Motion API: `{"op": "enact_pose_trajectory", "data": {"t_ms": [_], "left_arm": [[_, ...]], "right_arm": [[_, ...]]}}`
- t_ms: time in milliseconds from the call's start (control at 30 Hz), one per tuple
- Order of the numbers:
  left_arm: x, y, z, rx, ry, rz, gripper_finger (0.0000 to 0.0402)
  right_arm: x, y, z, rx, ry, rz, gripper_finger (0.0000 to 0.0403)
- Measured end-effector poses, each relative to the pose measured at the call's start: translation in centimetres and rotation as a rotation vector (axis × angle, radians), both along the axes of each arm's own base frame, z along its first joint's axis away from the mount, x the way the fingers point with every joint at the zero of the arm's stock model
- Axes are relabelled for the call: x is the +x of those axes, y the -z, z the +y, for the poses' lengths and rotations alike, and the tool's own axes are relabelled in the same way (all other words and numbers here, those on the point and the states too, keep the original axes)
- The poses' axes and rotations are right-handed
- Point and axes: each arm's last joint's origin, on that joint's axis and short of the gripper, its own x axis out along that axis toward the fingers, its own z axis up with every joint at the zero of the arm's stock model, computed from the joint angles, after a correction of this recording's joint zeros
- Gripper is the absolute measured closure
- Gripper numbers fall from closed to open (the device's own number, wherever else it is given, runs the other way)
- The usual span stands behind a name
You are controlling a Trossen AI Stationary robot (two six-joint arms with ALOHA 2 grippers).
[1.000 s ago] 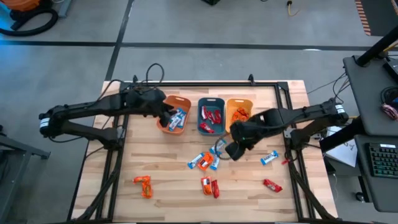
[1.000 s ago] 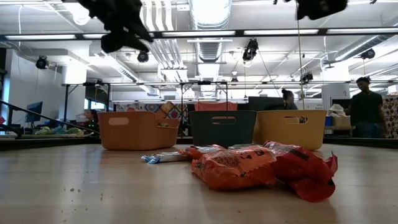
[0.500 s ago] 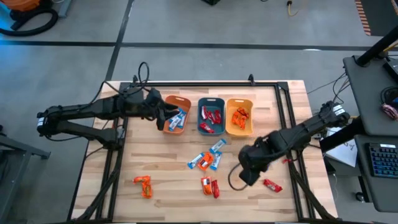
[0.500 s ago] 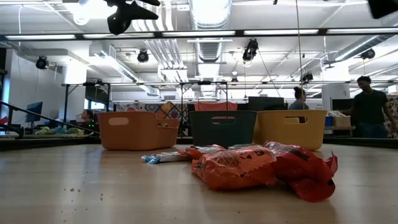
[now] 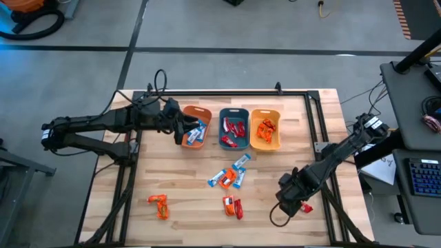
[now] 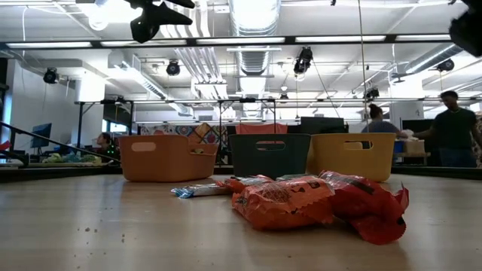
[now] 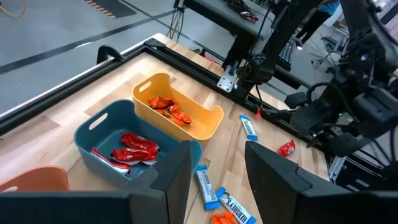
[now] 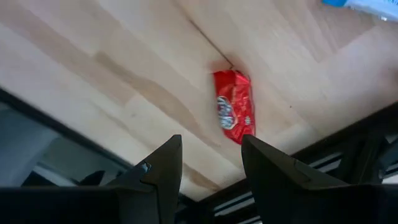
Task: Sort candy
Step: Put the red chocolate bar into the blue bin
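Nearest the table's front edge, toward its right corner, the right gripper [image 5: 290, 204] hangs with its fingers parted and nothing between them. The red candy [image 8: 234, 114] lies on bare wood straight ahead of the gap — its long axis running away from the fingers, roughly in line with them (no wrist turn looks needed). Far back, the left gripper [image 5: 180, 124] waits empty, partly open, by the orange bin [image 5: 204, 112].

red candy [image 8: 234, 114] on table [image 8: 124, 74], open pincer [image 8: 210, 163]
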Motion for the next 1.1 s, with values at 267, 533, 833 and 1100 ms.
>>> {"op": "enact_pose_trajectory", "data": {"t_ms": [267,533,833,1100], "left_arm": [[0.0,0.0,0.0,0.000,-0.002,0.000,0.0267],[0.0,0.0,0.0,-0.008,-0.012,-0.002,0.0267],[0.0,0.0,0.0,-0.012,-0.014,-0.003,0.0267],[0.0,0.0,0.0,-0.015,-0.016,-0.003,0.0267]], "right_arm": [[-1.0,2.6,-0.2,-0.010,-0.010,0.017,0.0245],[-1.3,4.6,-0.5,0.005,-0.012,-0.008,0.0245],[-1.8,6.1,-0.8,0.016,-0.018,-0.026,0.0245],[-2.3,7.3,-1.2,0.013,-0.013,-0.024,0.0245]]}}
